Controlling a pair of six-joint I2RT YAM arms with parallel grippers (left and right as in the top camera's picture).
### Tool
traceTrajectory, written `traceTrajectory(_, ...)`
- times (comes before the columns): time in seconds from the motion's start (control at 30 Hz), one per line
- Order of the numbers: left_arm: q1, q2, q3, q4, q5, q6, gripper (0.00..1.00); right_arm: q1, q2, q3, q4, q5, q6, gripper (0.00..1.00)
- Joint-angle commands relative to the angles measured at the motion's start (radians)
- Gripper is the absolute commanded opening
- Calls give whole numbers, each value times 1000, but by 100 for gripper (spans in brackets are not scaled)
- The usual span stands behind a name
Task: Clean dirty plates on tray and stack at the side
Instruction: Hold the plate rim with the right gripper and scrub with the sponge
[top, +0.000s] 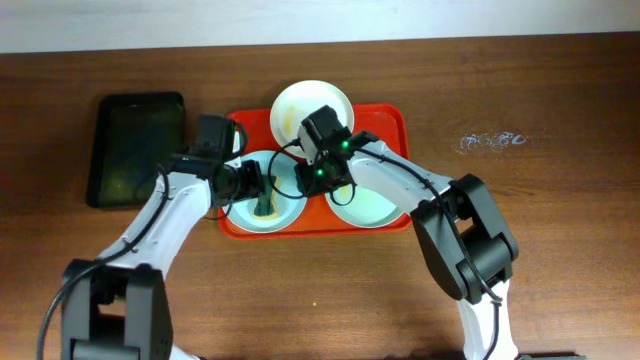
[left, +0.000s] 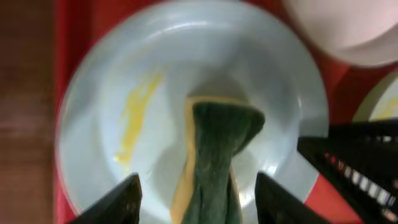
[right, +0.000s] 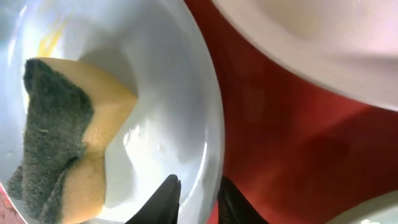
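The red tray (top: 390, 120) holds three plates: a white plate (top: 310, 105) at the back, a mint plate (top: 285, 215) front left and a second mint plate (top: 370, 208) front right. A green-and-yellow sponge (left: 214, 149) stands bent on the left mint plate (left: 112, 81), beside a yellow smear (left: 134, 118). My left gripper (left: 197, 186) is open, with its fingers either side of the sponge and gaps showing. My right gripper (right: 199, 193) is part open at that plate's right rim (right: 205, 124). The sponge also shows in the right wrist view (right: 68, 143).
A black tray (top: 135, 150) lies left of the red tray. Something small and glinting (top: 490, 142) lies on the wooden table at the right. The white plate (right: 311, 37) overlaps the tray's back rim. The two arms are close together over the tray.
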Motion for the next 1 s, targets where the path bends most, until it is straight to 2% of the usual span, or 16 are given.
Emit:
traceTrajectory(0.0,-2,89,-55,108,132,12,52,-6,9,16,3,-13,-5,23)
traceTrajectory(0.13,-43,153,-55,151,136,9,50,-6,9,16,4,-13,-6,23)
traceTrajectory(0.2,-66,153,-54,151,53,8,28,-6,9,16,3,-13,-6,23)
traceTrajectory(0.27,-67,153,-54,120,-111,8,4,-6,9,16,2,-13,-6,23)
traceTrajectory(0.3,-67,153,-54,103,-216,8,0,-6,9,16,3,-13,-6,23)
traceTrajectory(0.37,-67,153,-48,79,-430,8,0,-6,9,16,3,-13,-6,23)
traceTrajectory(0.5,-67,152,52,-51,-684,-71,0,-6,9,16,3,-13,-6,23)
traceTrajectory(0.53,-67,152,89,-65,-653,-70,0,-6,9,16,3,-13,-6,23)
traceTrajectory(0.57,-67,152,120,-64,-539,-70,0,-6,9,16,3,-13,-6,23)
traceTrajectory(0.6,-67,152,129,-35,-326,-70,0,-6,9,16,4,-13,-6,23)
traceTrajectory(0.63,-67,156,129,-12,-192,-71,0,-6,9,16,3,-13,-6,23)
traceTrajectory(0.67,-68,171,129,25,-80,-71,0,-6,9,16,4,-13,-6,23)
traceTrajectory(0.7,-68,197,129,67,-31,-71,0,-6,9,16,5,-13,-6,23)
traceTrajectory(0.8,-63,299,129,117,-55,-70,0,-6,9,16,6,-13,-6,23)
traceTrajectory(0.97,27,301,132,6,-401,-71,0,-6,9,16,7,-12,-6,23)
